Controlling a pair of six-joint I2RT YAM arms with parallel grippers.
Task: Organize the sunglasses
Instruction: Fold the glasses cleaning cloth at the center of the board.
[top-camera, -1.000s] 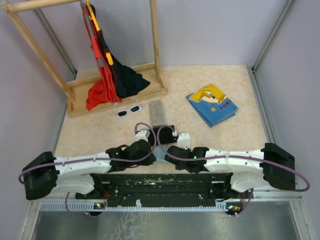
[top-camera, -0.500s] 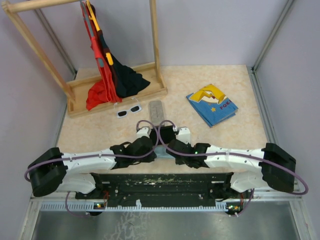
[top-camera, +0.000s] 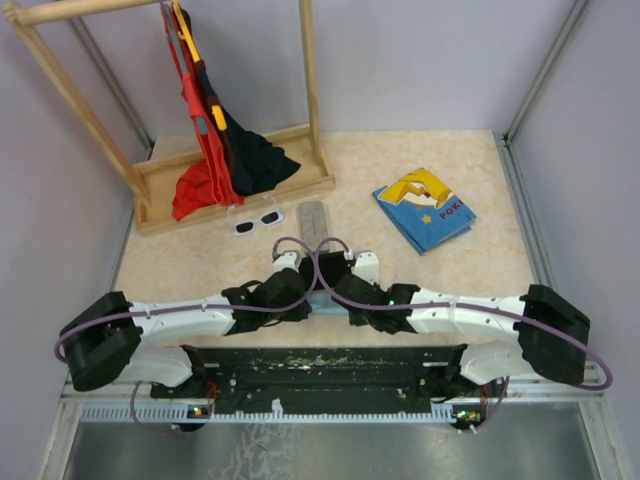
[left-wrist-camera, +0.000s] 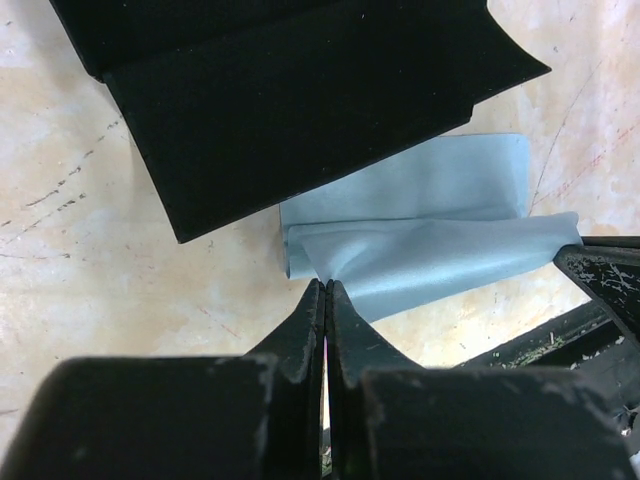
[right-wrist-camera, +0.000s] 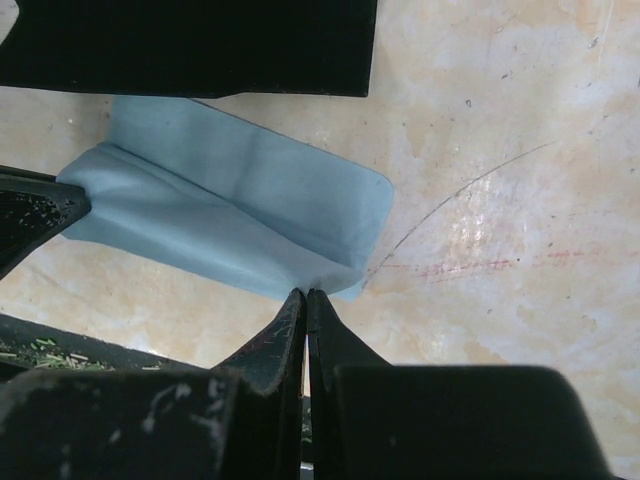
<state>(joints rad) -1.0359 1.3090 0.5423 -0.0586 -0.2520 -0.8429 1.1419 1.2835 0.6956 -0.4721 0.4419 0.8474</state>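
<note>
The white-framed sunglasses (top-camera: 257, 220) lie on the table in front of the wooden rack, far from both grippers. A light-blue cloth (left-wrist-camera: 430, 245) (right-wrist-camera: 235, 200) (top-camera: 322, 300) lies partly folded just near of a black case (left-wrist-camera: 300, 100) (right-wrist-camera: 190, 45). My left gripper (left-wrist-camera: 326, 285) (top-camera: 306, 292) is shut on the cloth's left edge. My right gripper (right-wrist-camera: 305, 293) (top-camera: 338, 294) is shut on its right corner. In the top view the two wrists flank the cloth and hide part of it and of the case.
A grey oblong case (top-camera: 314, 225) lies behind the grippers. The wooden rack (top-camera: 240, 185) with red and black garments stands at the back left. A folded blue and yellow fabric (top-camera: 424, 210) lies at the back right. Walls close in both sides.
Both arms have moved a little away from their bases, bringing the pinched ends of the cloth along. The sunglasses have not moved.
</note>
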